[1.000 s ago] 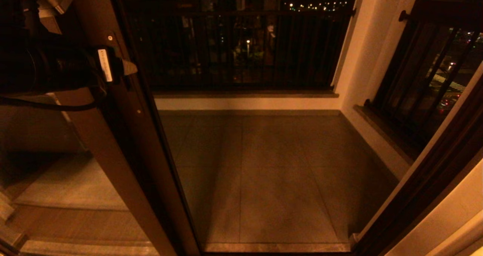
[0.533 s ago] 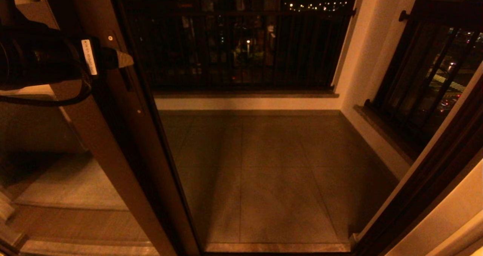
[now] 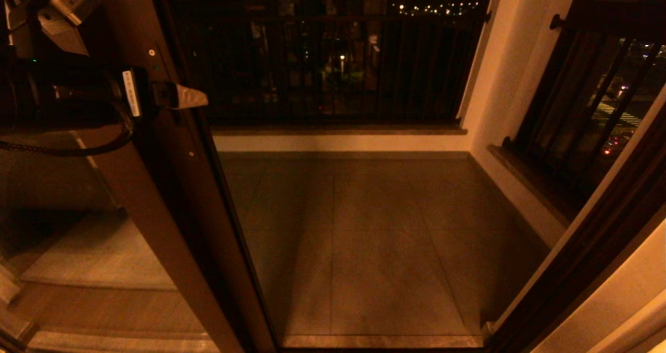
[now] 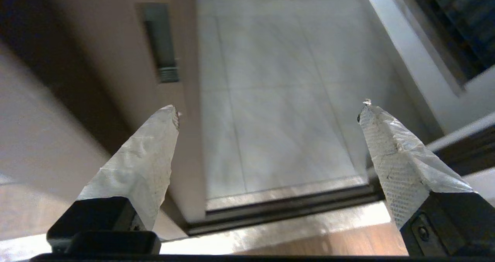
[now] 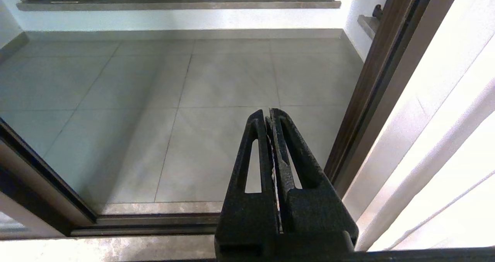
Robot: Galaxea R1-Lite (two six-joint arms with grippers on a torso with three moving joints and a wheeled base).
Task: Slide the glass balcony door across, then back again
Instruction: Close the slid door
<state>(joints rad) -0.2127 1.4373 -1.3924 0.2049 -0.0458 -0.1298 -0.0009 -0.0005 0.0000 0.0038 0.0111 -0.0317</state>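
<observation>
The glass balcony door stands slid to the left, its dark brown upright rail bordering the open doorway. The rail carries a slim handle slot, and its foot shows in the right wrist view. My left gripper is raised in front of the rail at handle height and is open wide. One fingertip lies before the rail just beside the slot; the other hangs over the open doorway. It grips nothing. My right gripper is shut and empty, low by the doorway's right side, outside the head view.
The grey tiled balcony floor lies beyond the floor track. A dark barred railing closes the far side. The fixed brown door frame and a pale curtain stand on the right.
My left gripper rose a little, then came back down and moved right, so its tip now reaches past the rail's edge. The door rail has not shifted.
</observation>
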